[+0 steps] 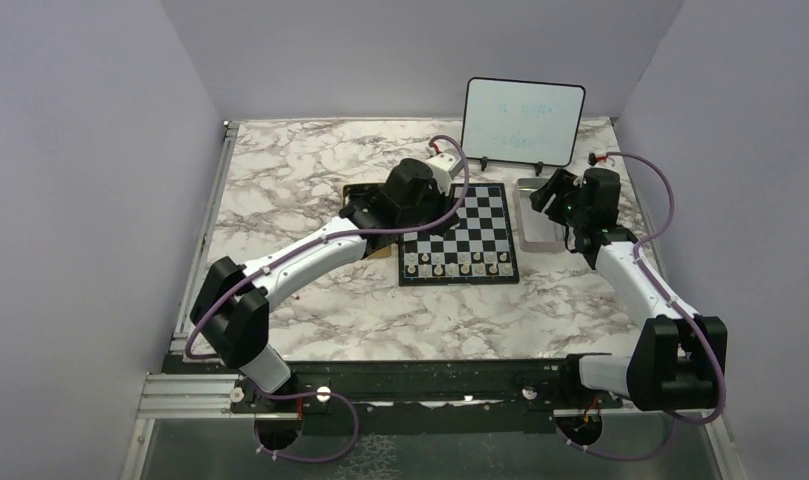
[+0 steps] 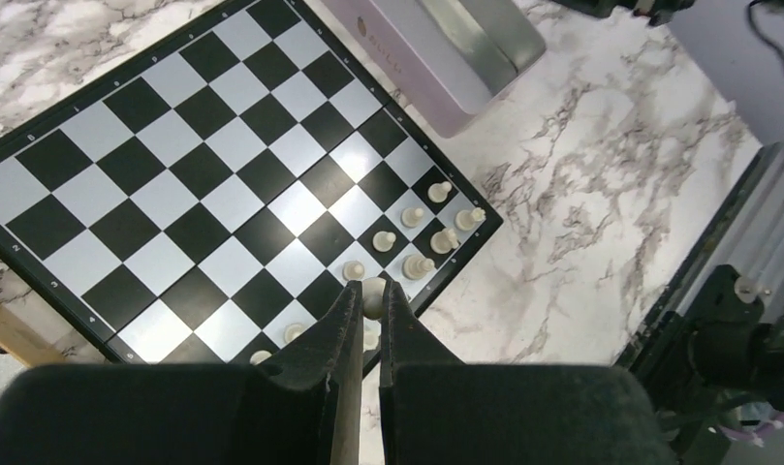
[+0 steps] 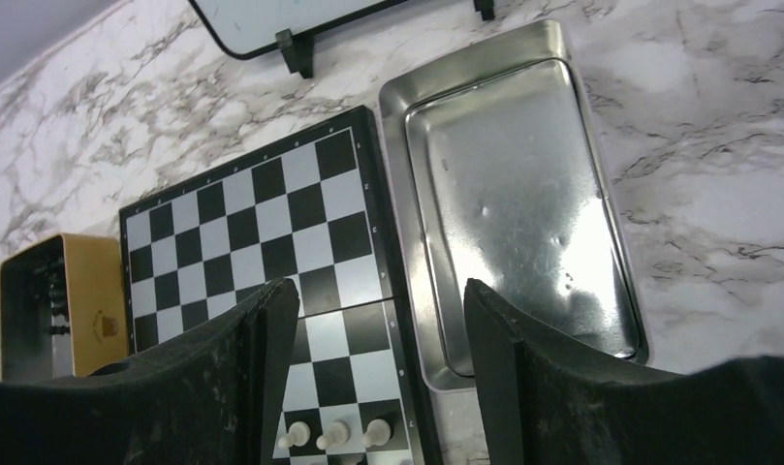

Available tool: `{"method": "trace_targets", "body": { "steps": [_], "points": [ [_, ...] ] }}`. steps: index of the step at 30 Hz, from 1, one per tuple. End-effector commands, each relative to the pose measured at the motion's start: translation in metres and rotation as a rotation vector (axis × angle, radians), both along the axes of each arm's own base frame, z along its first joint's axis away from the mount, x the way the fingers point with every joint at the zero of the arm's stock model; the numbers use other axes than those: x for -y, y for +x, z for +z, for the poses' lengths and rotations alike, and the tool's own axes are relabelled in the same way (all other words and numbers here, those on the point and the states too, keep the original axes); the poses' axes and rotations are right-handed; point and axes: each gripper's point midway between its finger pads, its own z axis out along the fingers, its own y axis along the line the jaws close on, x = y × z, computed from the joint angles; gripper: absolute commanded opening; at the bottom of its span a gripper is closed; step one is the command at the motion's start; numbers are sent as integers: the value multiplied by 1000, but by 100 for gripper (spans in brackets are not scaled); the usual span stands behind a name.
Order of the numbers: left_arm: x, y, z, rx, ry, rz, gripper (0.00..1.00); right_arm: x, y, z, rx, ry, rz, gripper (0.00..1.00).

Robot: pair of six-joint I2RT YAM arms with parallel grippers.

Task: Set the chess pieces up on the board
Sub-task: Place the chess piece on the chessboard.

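Black fingers (image 2: 344,339) of the left claw (image 2: 371,288) fill the foreground of the left wrist view, closed on a cream-white chess piece (image 2: 372,300) pinched at their tips, high above the left half of the chessboard (image 2: 174,165). Other cream-white chess pieces (image 2: 419,264) stand in the two ranks along the board's near border, clustered toward the near right corner; the pinched piece is lifted clear of the board.

From above, the chessboard (image 1: 485,215) lies near the middle of the marbled counter (image 1: 310,170), with the left arm reaching over its left edge. Marble shows wide to the left of the board and between its near border and the arm bases.

Right claw (image 3: 378,291): jaws well apart, gripping nothing, held above a shallow metal tray. The tray lies just beside the board's right edge, its long side parallel to the border. A yellow-brown box (image 3: 92,291) with dark pieces inside sits just beside the board's left edge. A whiteboard (image 1: 523,120) stands upright at the far edge of the counter, behind board and tray.
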Motion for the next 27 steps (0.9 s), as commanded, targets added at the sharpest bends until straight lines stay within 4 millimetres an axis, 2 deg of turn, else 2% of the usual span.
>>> {"method": "trace_targets", "body": {
  "steps": [1,11,19,27],
  "points": [
    [9,13,-21,21,81,17,6,16,3,14,37,11,-100,69],
    [21,16,-76,-62,171,12,7,28,-15,30,72,3,-174,76],
    [31,12,-101,-102,207,3,7,26,-19,27,76,1,-157,76],
    [30,11,-117,-129,252,16,7,31,-22,28,82,-19,-177,77]
  ]
}}
